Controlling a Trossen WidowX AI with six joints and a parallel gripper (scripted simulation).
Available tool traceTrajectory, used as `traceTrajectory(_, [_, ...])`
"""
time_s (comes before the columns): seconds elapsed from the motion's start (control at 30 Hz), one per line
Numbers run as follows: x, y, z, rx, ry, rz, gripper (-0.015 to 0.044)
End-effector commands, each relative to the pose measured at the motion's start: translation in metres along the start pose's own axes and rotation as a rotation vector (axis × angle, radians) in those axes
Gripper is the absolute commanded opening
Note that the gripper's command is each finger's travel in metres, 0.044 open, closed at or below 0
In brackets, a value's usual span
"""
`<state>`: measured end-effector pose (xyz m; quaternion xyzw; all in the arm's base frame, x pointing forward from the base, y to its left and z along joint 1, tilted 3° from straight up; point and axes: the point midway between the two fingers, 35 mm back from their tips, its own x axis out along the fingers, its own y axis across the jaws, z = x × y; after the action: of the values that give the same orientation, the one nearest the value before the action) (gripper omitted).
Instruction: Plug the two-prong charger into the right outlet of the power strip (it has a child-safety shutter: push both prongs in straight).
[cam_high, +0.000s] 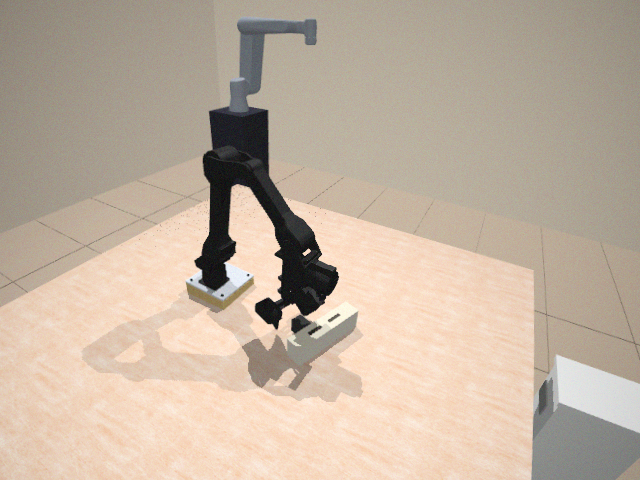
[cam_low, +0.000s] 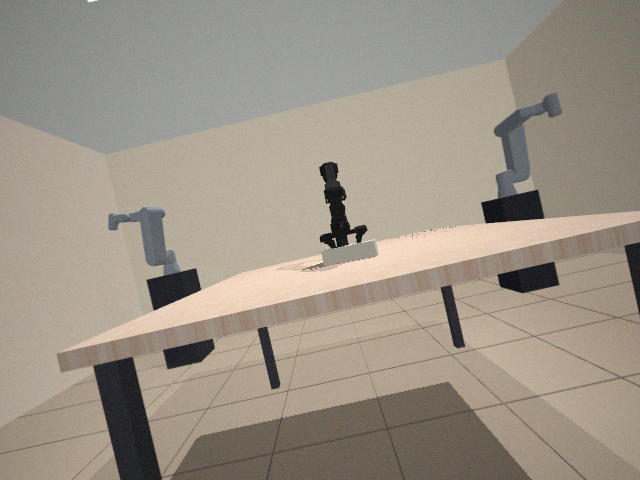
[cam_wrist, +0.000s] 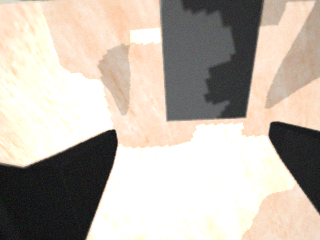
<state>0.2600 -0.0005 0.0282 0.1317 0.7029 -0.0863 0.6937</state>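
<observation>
cream power strip (cam_high: 323, 331), black arm (cam_high: 268, 206)

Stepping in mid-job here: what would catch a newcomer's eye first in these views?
The black arm arches from its base plate down to the cream power strip near the middle of the wooden table. Its gripper hangs just above the strip's near end, jaws spread wide and holding nothing. A small dark block, apparently the charger, sits beside that end of the strip, while grey arms on dark pedestals stand idle around the table.
</observation>
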Motion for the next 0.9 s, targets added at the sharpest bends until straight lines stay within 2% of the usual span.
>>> traceTrajectory(0.0, [0.0, 0.0, -0.004, 0.003, -0.006, -0.001, 0.044])
traceTrajectory(0.5, [0.001, 0.0, -0.018, -0.001, -0.009, -0.001, 0.044])
traceTrajectory(0.87, [-0.074, -0.001, -0.005, 0.001, -0.575, -0.008, 0.044])
